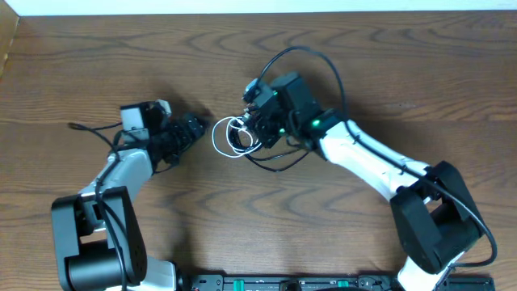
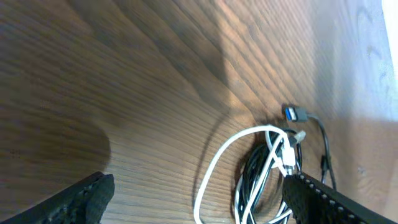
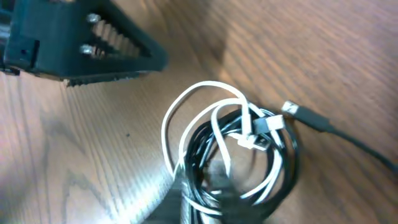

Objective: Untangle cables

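Brown wood-grain table (image 1: 404, 73) — a pale strip (image 1: 242, 5) along its far edge.

No legible text, no labels, brands, numbers or signs anywhere in view

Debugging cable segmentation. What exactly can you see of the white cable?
The white cable is a thin, round, glossy, plastic-looking cord. It hangs curled in a few loose loops above the wood table. The loops thread through the coil of the black cable and touch it at several crossings. One small white plug lies near the middle of the bundle. My right gripper is holding the bundle.
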### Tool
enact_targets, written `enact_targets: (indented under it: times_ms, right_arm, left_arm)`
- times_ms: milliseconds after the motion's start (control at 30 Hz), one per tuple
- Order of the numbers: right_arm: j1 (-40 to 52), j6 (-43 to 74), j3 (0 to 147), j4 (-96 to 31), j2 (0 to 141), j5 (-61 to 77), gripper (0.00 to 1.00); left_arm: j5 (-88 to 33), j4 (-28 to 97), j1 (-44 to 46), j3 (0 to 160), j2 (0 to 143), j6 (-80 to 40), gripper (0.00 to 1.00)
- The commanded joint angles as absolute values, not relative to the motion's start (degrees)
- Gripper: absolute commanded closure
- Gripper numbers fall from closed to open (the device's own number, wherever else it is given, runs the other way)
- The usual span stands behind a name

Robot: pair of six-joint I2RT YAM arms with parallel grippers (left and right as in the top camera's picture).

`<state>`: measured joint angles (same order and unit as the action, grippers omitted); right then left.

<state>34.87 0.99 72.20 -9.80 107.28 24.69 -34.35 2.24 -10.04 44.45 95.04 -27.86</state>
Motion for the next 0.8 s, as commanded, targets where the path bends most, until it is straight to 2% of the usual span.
enact_targets:
  times_ms: [0,133,367,467,567,700,767]
  right_arm:
    - [32.23,0.38,72.12,-8.05,111.33,33.61,0.99]
    - [30.33,2.20,72.12,-3.49,116.66,41.15,0.97]
    - [29.43,3.42,72.12,5.21,124.88,56.07,0.75]
    - [29.02,6.13,72.12,7.92,126.69,59.02,0.75]
    - [28.91,6.20,72.12,9.72,127.20,64.73,0.78]
    - [28.91,6.24,72.12,10.07,127.22,64.16,0.85]
    - [28.77,7.77,72.12,10.13,127.20,63.31,0.82]
  left_arm:
    - [-37.08,2.09,-11.25,44.51,94.98,-25.91,0.07]
    - [-37.06,2.09,-11.22,44.51,94.98,-25.91,0.04]
    - [-37.06,2.09,-11.22,44.51,94.98,-25.91,0.03]
    - [-37.06,2.09,-11.22,44.51,94.98,-25.91,0.03]
    - [-37.06,2.09,-11.22,44.51,94.98,-25.91,0.02]
    - [-37.06,2.09,-11.25,44.51,94.98,-25.93,0.02]
    - [-37.06,2.09,-11.22,44.51,94.98,-25.93,0.02]
